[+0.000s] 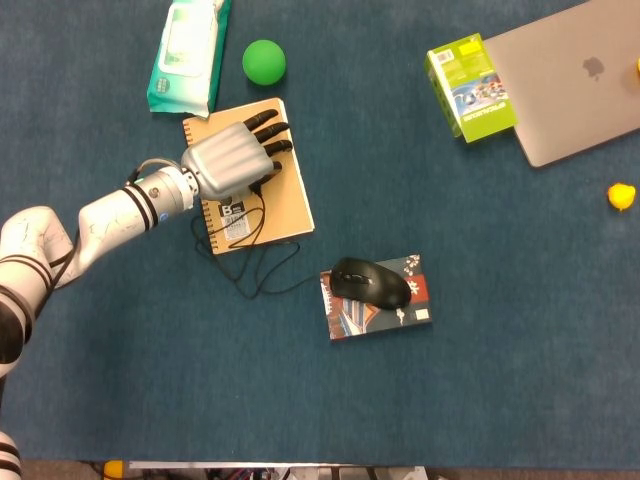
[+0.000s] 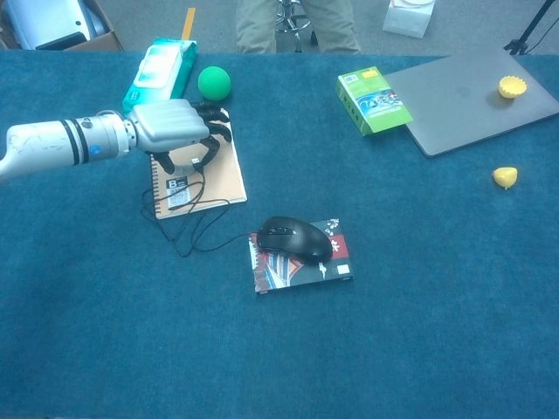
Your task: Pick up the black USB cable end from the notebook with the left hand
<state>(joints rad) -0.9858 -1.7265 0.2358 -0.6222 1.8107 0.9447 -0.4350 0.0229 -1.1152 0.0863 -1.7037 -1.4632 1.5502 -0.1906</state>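
A tan spiral notebook [image 1: 288,205] lies at the table's upper left, also seen in the chest view [image 2: 229,182]. My left hand [image 1: 228,160] hovers over its top half, fingers curled down. In the chest view the left hand [image 2: 170,125] pinches the black USB cable end under its fingertips. The thin black cable [image 2: 196,179] rises from the notebook to the fingers, and the cable [image 1: 252,262] loops across the cloth to a black mouse [image 1: 368,282]. The plug's metal tip is visible between the fingertips. My right hand is in neither view.
The mouse sits on a small red-patterned book [image 1: 405,315]. Just beyond the notebook lie a green ball [image 1: 264,61] and a wipes pack [image 1: 188,55]. A green box [image 1: 470,87], a grey laptop [image 1: 580,80] and a yellow toy [image 1: 621,195] are at the far right.
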